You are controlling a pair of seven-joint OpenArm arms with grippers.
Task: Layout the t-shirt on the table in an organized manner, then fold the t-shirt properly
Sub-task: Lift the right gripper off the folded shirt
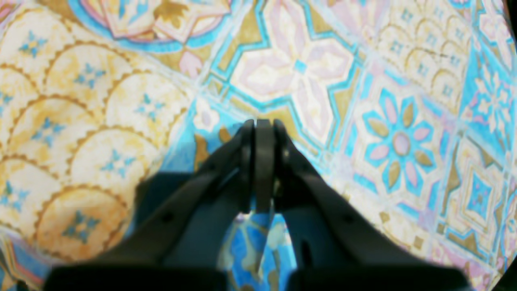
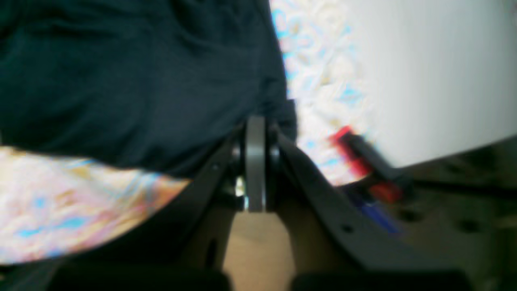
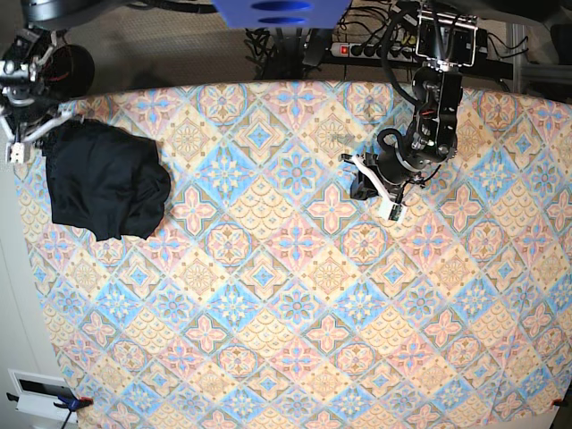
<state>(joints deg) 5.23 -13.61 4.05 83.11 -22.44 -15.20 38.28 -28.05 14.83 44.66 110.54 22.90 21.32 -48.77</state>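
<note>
Covering the table — pastel diamond-tile cloth, t-shirt bunched far-left.

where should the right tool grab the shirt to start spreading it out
Probably the outer edge of the shirt nearest the right tool, at the table's left end. The shirt lies bunched in a heap with no clear sleeve or hem showing, so a loose border fold is the easiest pinch. Come from the left and above, then pull toward the middle.

The left gripper is fully closed and holds nothing. The right gripper is fully closed, with its arm extended outward.
</note>
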